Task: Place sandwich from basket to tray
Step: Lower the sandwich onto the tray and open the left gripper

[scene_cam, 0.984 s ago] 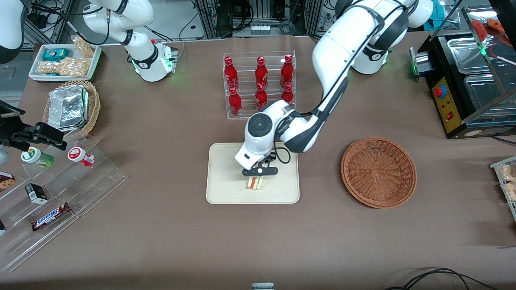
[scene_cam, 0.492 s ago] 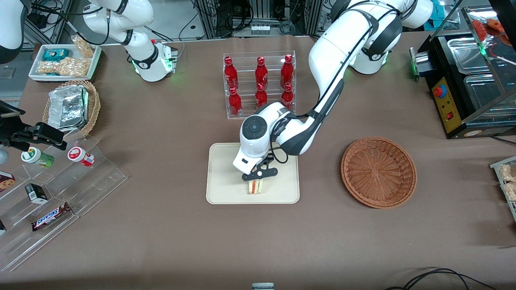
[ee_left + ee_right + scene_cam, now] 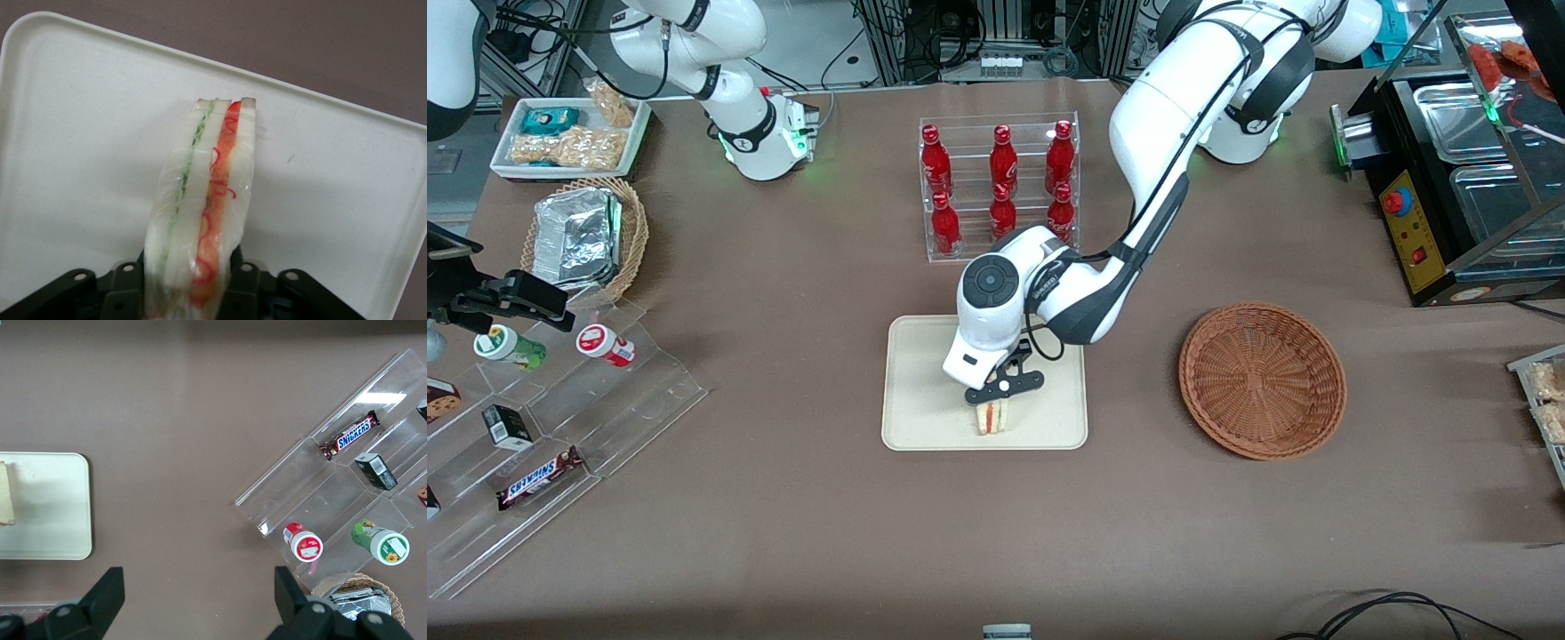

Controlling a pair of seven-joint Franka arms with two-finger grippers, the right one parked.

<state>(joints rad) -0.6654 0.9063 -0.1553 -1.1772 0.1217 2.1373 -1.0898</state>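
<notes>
Front view: gripper (image 3: 996, 402) low over the tray (image 3: 925, 418), opening around the sandwich (image 3: 991, 416), basket (image 3: 1263, 380) well off toward the working arm's end. Best to finish opening, then back away gently.

Wrist view: sandwich (image 3: 203, 207) upright between the jaws, tray (image 3: 80, 133) directly beneath, brown table past its rim.

Parked wrist view: tray (image 3: 53, 520) edge, sandwich (image 3: 7, 495) partly seen.

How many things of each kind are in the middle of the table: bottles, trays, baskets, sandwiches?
Red bottles: 6
Tray: 1
Basket: 1
Sandwich: 1, on the tray under the gripper
Total: 9
</notes>
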